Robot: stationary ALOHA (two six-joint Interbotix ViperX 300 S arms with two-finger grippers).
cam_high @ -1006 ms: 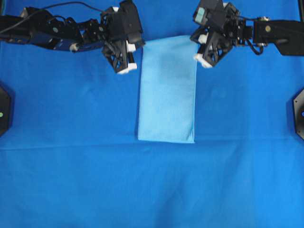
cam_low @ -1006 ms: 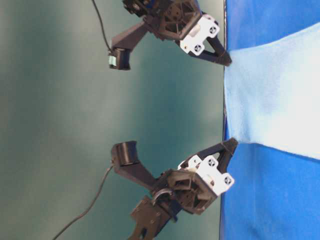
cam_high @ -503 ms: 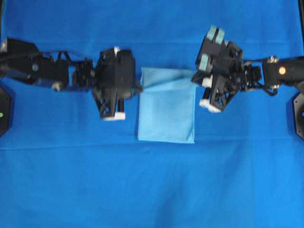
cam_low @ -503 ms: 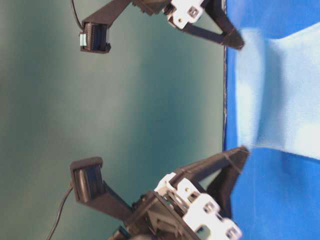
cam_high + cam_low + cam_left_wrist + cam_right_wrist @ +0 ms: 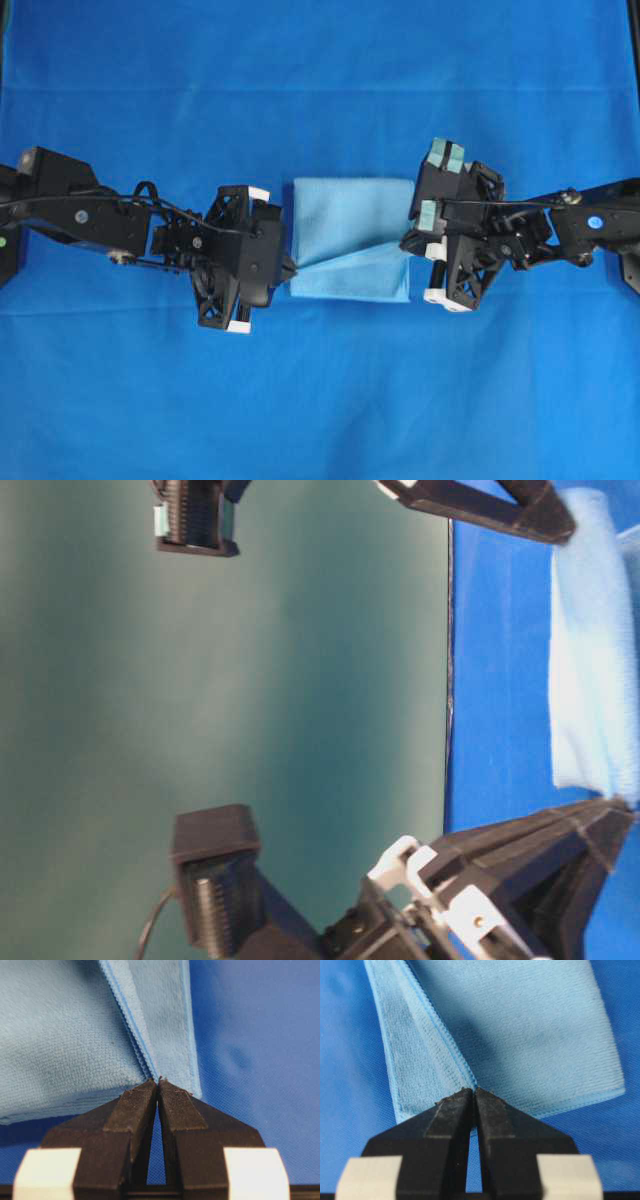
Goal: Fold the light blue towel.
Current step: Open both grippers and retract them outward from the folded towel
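Both grippers have carried the far edge of the light blue towel (image 5: 345, 225) toward its near edge, so the long strip is now about half as long. The left gripper (image 5: 158, 1081) and right gripper (image 5: 473, 1091) each stay pinched on a corner, just short of the near edge on the royal-blue sheet (image 5: 320, 400); the fold looks nearly complete.

At the centre of the frame you see the light blue towel (image 5: 350, 238) doubled over on the royal-blue sheet (image 5: 320, 400). Your left gripper (image 5: 289, 266) meets its lower left corner and your right gripper (image 5: 405, 243) its right edge, each pinched tight on a raised fold that runs diagonally between them.
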